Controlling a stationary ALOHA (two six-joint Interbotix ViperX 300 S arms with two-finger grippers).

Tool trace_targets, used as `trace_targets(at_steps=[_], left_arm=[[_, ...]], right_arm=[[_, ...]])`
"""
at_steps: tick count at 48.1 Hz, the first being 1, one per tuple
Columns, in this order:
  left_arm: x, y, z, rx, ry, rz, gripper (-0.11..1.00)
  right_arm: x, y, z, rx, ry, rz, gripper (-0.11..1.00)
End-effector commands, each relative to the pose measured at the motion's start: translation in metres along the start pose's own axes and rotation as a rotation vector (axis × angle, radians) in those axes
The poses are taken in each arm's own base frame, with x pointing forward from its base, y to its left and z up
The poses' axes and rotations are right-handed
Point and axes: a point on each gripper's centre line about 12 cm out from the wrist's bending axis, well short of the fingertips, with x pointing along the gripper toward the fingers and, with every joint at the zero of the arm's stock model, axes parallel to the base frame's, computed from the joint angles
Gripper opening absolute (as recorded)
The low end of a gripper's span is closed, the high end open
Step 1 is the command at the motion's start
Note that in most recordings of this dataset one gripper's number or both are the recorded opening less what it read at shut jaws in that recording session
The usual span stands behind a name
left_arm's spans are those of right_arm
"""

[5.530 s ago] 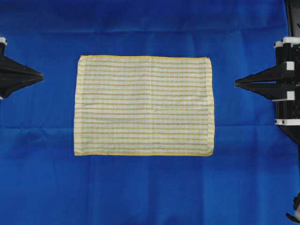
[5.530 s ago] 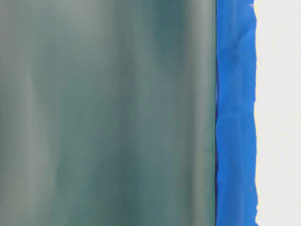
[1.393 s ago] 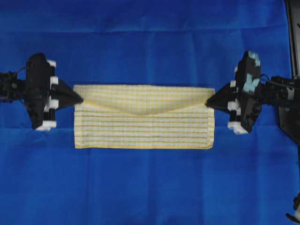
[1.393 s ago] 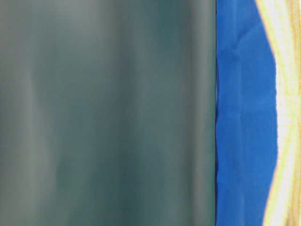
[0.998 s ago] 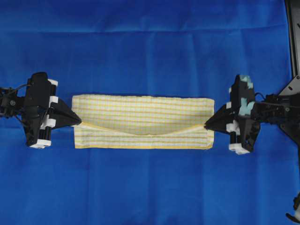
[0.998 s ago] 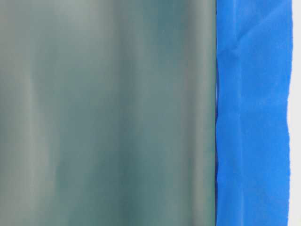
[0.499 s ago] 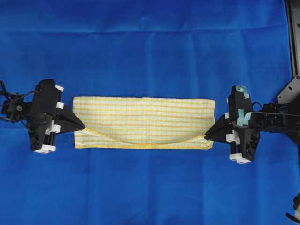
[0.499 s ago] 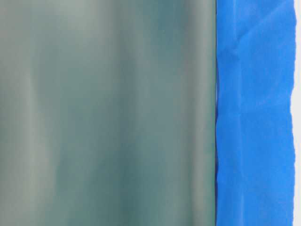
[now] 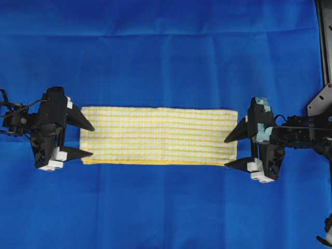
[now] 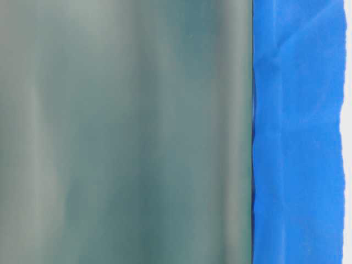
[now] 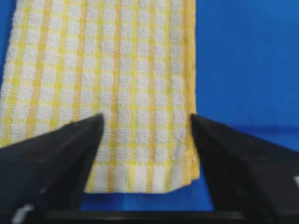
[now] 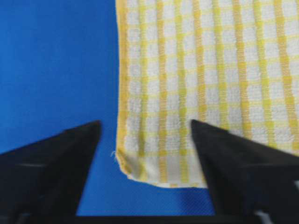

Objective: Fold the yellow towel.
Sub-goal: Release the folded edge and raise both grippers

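The yellow towel [image 9: 158, 136] lies flat on the blue cloth as a long strip, folded in half with its hems meeting along the near edge. At its left end my left gripper [image 9: 92, 140] stands open with its jaws spread either side of the near left corner. My right gripper [image 9: 225, 153] stands open the same way at the near right corner. In the left wrist view the towel [image 11: 107, 70] lies loose between the spread fingers of the left gripper [image 11: 146, 119]. The right wrist view shows the towel's [image 12: 210, 70] corner lying free in the right gripper [image 12: 145, 123].
A blue cloth [image 9: 166, 52] covers the whole table. A black frame post [image 9: 324, 41] stands at the far right edge. The table-level view shows only a blurred grey-green surface [image 10: 126, 132], a strip of blue cloth [image 10: 297, 132] and a sliver of the pale towel.
Both grippers carried the towel's far corners toward the near edge, then opened and let go. The top layer now lies flat instead of sagging in a V.
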Motion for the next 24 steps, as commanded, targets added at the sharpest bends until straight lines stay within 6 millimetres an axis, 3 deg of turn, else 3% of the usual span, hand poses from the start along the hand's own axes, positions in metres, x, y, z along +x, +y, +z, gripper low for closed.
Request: trace_targets(at_steps=[1,7,12,24], left_arm=[[-0.008,-0.003,0.015,0.001,-0.036,-0.009,0.79],[-0.018,0.004,0.023,0.008,-0.065,0.011,0.72],[-0.023,0.017,0.027,0.011,-0.090,0.048,0.67],[-0.025,0.050,0.032,0.027,-0.098,0.152,0.67]], right_arm=[[-0.006,0.002,0.009,0.005,-0.039,0.018,0.81],[-0.015,-0.010,0.016,0.028,-0.082,-0.004,0.72],[-0.020,-0.025,0.022,0.050,-0.115,-0.040,0.74],[-0.024,-0.059,0.034,0.086,-0.135,-0.147,0.74]])
